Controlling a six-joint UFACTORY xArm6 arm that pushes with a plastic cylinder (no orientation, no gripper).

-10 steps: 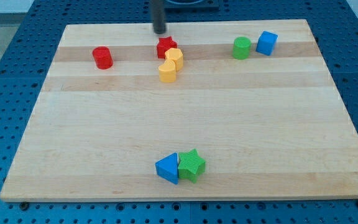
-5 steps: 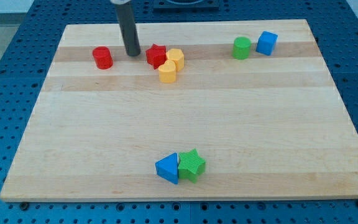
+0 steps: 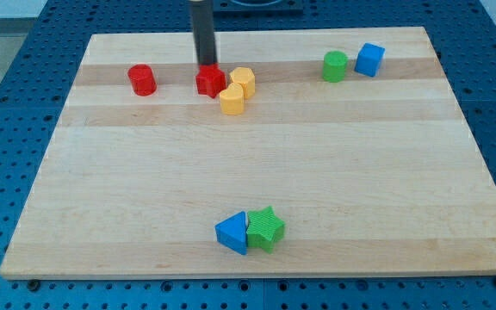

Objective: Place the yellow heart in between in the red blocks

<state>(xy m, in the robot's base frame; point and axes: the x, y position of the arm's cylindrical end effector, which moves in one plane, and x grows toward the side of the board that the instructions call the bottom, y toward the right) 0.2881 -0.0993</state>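
Near the frame's upper middle, tip (image 3: pixel 207 66) touching red star (image 3: pixel 210 82); no fingers visible; risks shoving yellow heart (image 3: pixel 237 89) away from red cylinder (image 3: pixel 142 79).

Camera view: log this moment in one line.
my tip at red star top | yellow heart touching star's right | red cylinder apart, left

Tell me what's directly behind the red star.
My tip stands at the red star's upper edge, hiding the board just behind it. Whether they touch, I can't tell.
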